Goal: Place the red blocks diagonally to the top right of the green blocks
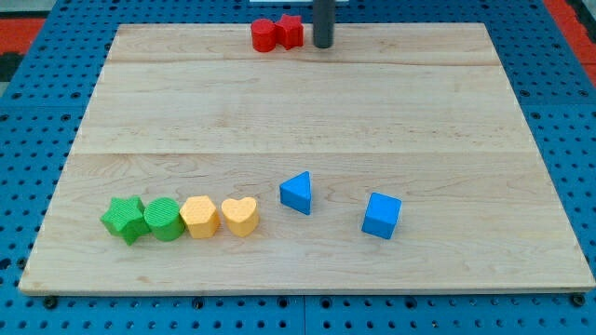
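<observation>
Two red blocks sit side by side at the view's top edge of the wooden board [307,112]: a rounded red block [264,35] and a red block [291,31] to its right, shapes unclear. My tip [322,45] stands just right of them, close to the right one. A green star block [124,220] and a green round block [163,220] sit touching at the view's bottom left, far from my tip.
A yellow hexagon block [199,217] and a yellow heart block [239,216] continue the row right of the green blocks. A blue triangle block [297,192] and a blue cube [381,215] lie at bottom centre-right. A blue pegboard [559,93] surrounds the board.
</observation>
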